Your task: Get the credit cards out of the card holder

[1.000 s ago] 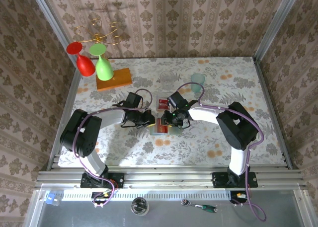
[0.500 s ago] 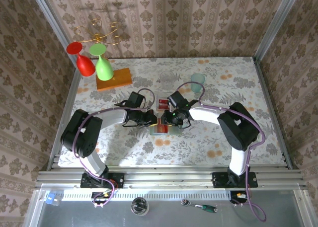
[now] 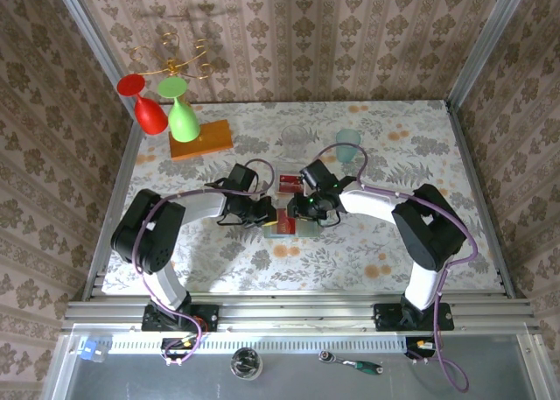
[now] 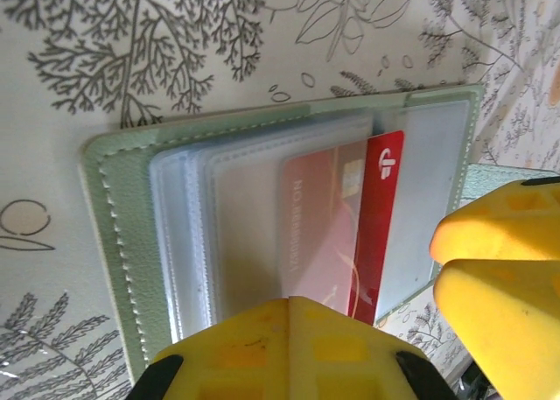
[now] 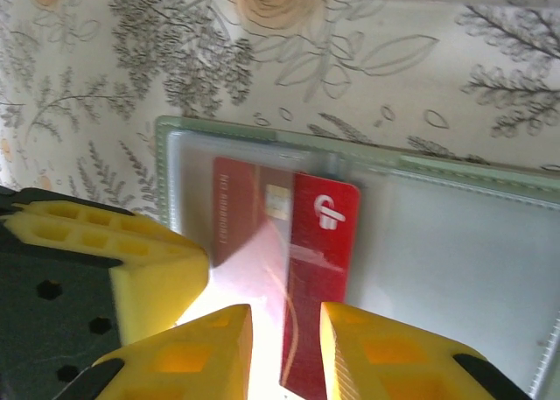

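The card holder [image 3: 282, 228] lies open mid-table, pale green with clear sleeves [image 4: 114, 242] [image 5: 455, 269]. One of the red credit cards [image 4: 382, 216] [image 5: 322, 269] sticks partly out of a sleeve. My left gripper [image 3: 265, 214] [image 4: 306, 305] is shut, its yellow tips pressed on the sleeves next to that card. My right gripper [image 3: 303, 211] [image 5: 285, 339] hovers over the card's free end, its fingers a narrow gap apart with the flat card showing between them. Another red card [image 3: 287, 184] lies in a clear box just behind the holder.
A teal cup [image 3: 348, 141] and a clear glass [image 3: 293, 138] stand behind the grippers. At back left, a red glass [image 3: 145, 105] and a green glass [image 3: 180, 111] hang upside down from a gold wire rack [image 3: 175, 59] with an orange wooden base.
Both grippers have edged slightly to the right over the holder. The left stays shut and the right keeps its narrow gap.
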